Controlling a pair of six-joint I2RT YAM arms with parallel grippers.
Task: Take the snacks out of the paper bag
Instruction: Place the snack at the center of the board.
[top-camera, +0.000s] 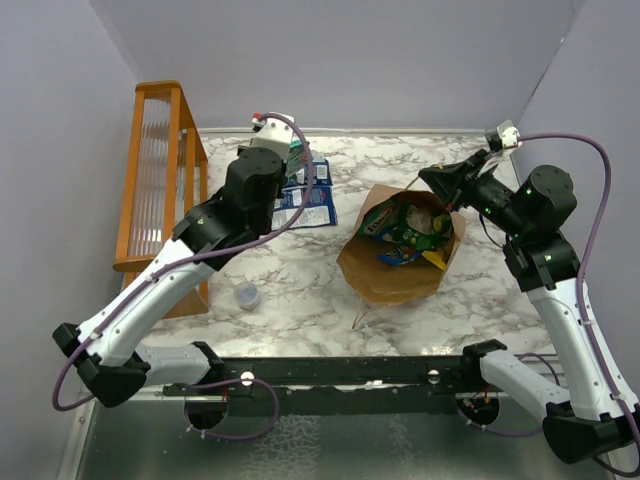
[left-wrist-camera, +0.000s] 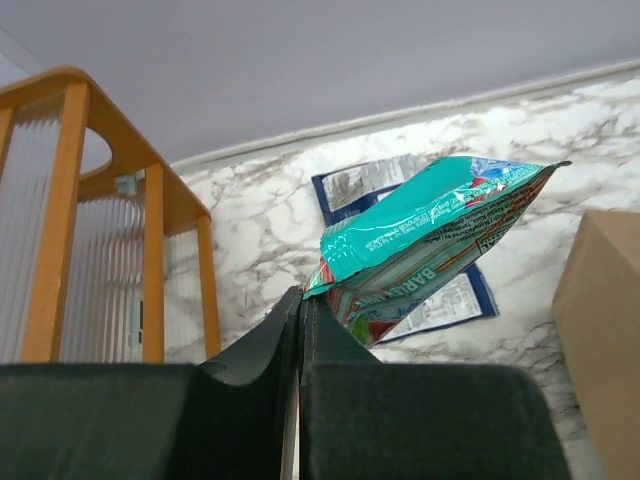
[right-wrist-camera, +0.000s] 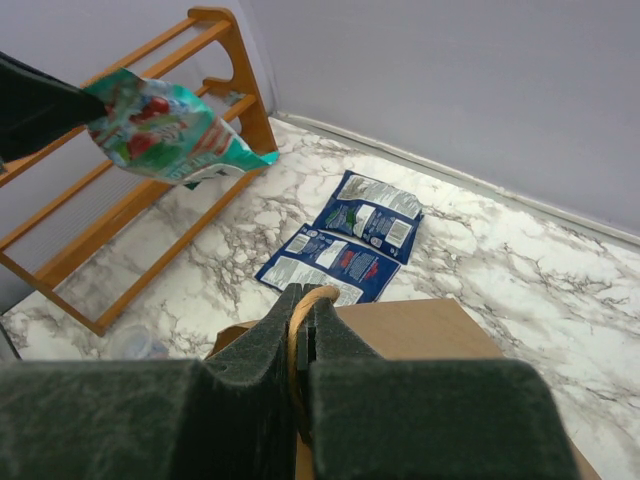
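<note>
The brown paper bag (top-camera: 395, 275) lies open at centre right of the table, with several snack packets (top-camera: 408, 232) inside. My right gripper (top-camera: 443, 182) is shut on the bag's twisted handle (right-wrist-camera: 300, 322) at the bag's far rim (right-wrist-camera: 430, 325). My left gripper (left-wrist-camera: 303, 297) is shut on a corner of a teal-green packet (left-wrist-camera: 430, 235) and holds it above the table near the rack; the packet also shows in the right wrist view (right-wrist-camera: 165, 130). Two dark blue packets (top-camera: 310, 205) lie flat on the table below it (right-wrist-camera: 370, 210).
An orange wooden rack (top-camera: 160, 170) stands along the left wall. A small clear round cap (top-camera: 246, 296) lies on the marble in front of it. The grey back wall is close behind the blue packets.
</note>
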